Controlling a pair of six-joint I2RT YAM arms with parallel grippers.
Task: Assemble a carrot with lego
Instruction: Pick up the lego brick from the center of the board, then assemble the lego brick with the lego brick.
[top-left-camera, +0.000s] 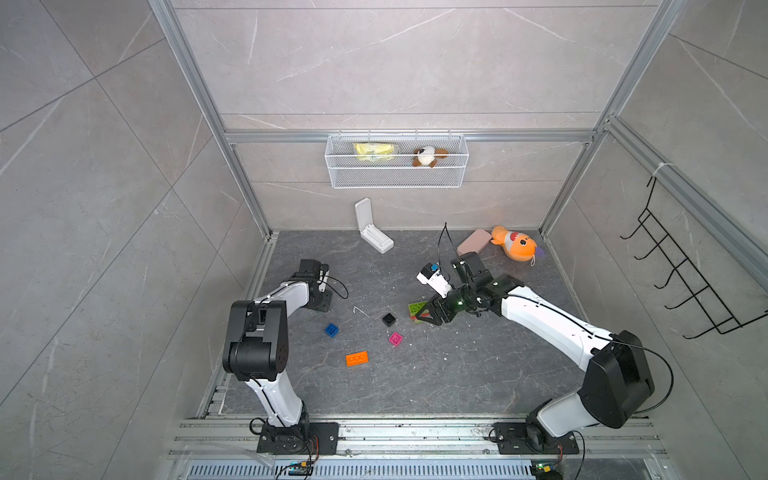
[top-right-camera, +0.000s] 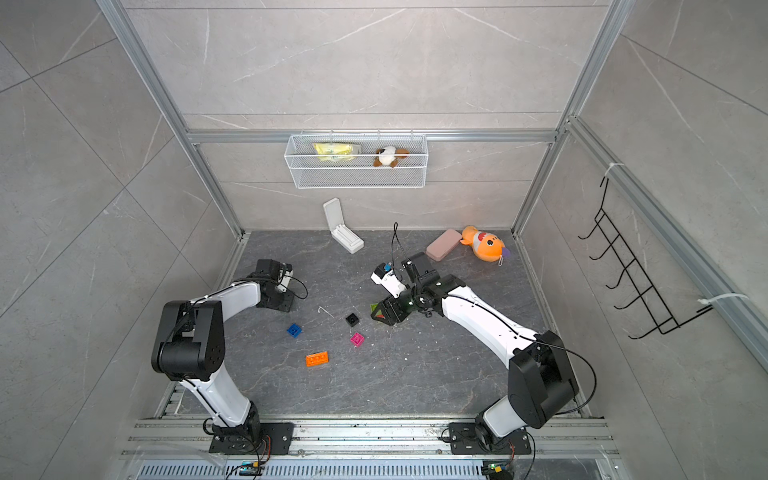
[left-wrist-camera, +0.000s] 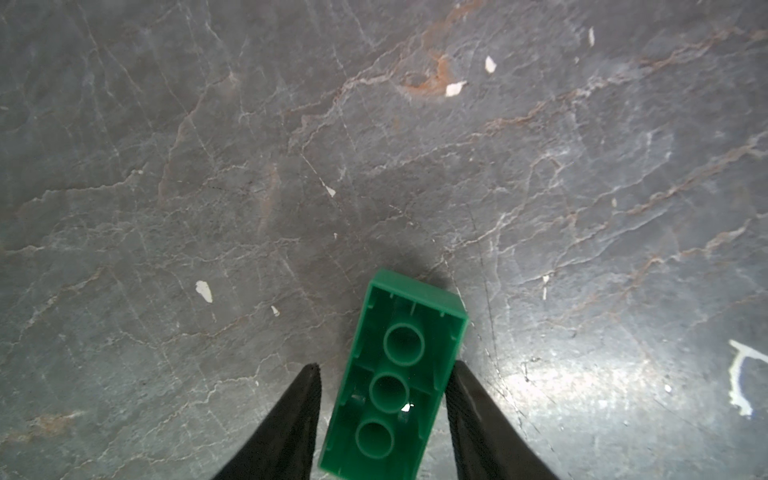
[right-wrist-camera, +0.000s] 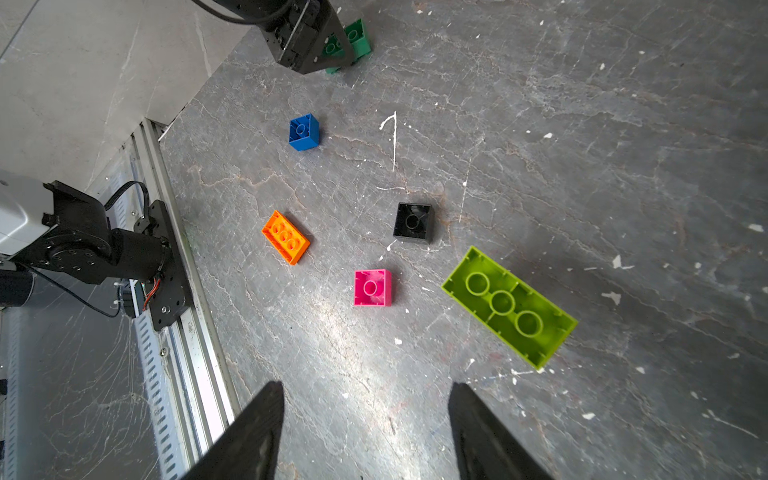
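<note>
Six lego bricks show plainly on the dark tabletop, each hollow side up. Three are oblong with three round tubes: one dark green brick, one lime brick and one orange brick. Three are square with a single tube: one black brick, one pink brick and one blue brick. A red sliver shows at the lime brick's edge. The left jaws stand narrow around the dark green brick, with one finger touching it and the other just off it. The right jaws stand apart near the lime brick, holding nothing.
</note>
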